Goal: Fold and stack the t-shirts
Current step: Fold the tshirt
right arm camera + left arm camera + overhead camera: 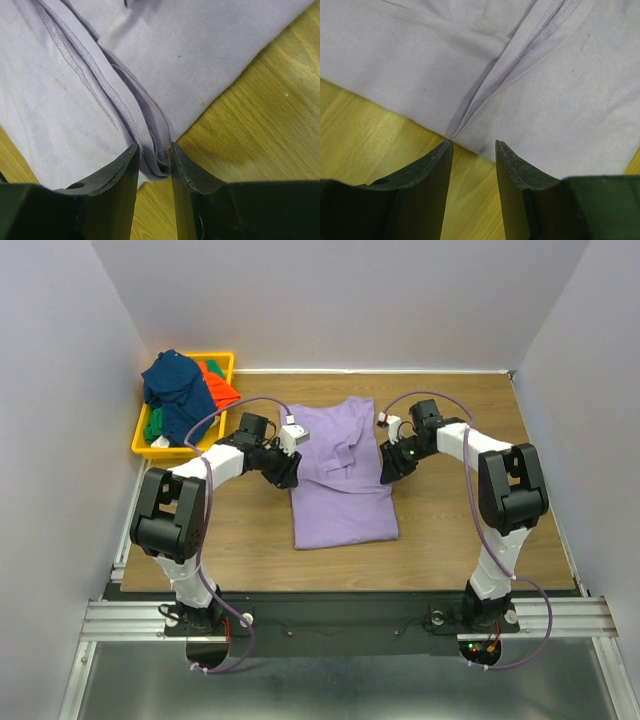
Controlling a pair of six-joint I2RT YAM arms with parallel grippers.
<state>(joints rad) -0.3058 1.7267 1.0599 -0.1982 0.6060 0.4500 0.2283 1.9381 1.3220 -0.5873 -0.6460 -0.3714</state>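
The light wooden table (450,530) stands between plain pale walls (60,390). The lavender-purple cloth t-shirt (342,480) lies flat at the table's centre with its sleeves folded inward. The navy blue t-shirt (178,390), orange-red t-shirt (215,385) and green t-shirt (153,426) are heaped in the yellow plastic bin (224,360) at the far left corner.

I read the left gripper (473,144) as open: its jaws stand apart at the lavender cloth's left edge, with nothing between them. The right gripper (155,147) is closing on the layered right edge.

Risk: if only one side is gripped, a lift would likely skew the cloth and undo the sleeve folds. A shallow pinch may also drop a layer.

I find no legible brand, label or writing.
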